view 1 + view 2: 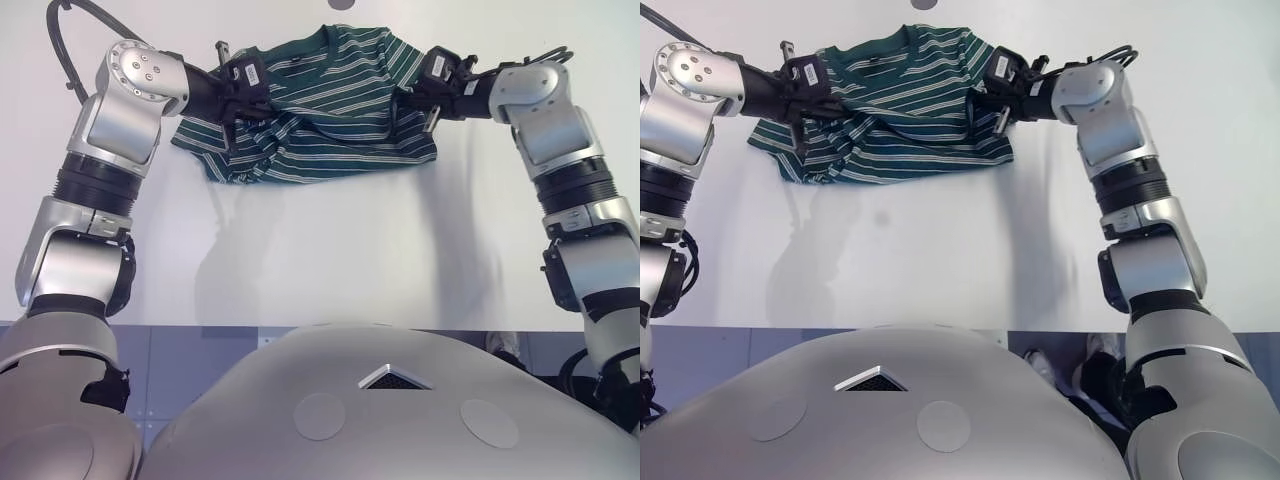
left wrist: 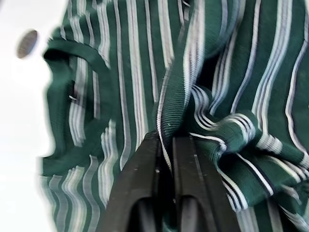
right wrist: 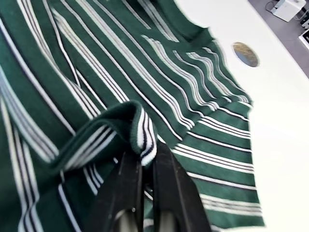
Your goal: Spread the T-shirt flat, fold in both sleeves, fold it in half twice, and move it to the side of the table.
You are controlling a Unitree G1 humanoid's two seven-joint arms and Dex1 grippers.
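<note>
A bare stretch of the flat white table (image 1: 320,260) lies nearest the robot, on the near side of the dark green T-shirt with thin white stripes (image 1: 330,120). The T-shirt rests on the table's far part, its hem edge toward the robot and its ribbed green collar (image 1: 300,50) away from it.

The garment is not yet flat. Its left portion is bunched into rumpled folds (image 1: 245,150), while its right portion lies smoother, with the lower right corner spread on the tabletop.

The left gripper (image 2: 166,142) sits at the T-shirt's left side, over the bunched cloth. Its two black fingers (image 2: 140,183) are pressed nearly together, with a raised ridge of striped fabric pinched between them.

The right gripper (image 3: 144,157) sits at the T-shirt's right side, near the sleeve. Its black fingers (image 3: 171,188) are likewise closed tight, clamping a rolled fold of the cloth that stands up above the rest.

Beyond the T-shirt's collar, just apart from it, a small round grey disc (image 3: 245,54) lies flat on the table.
</note>
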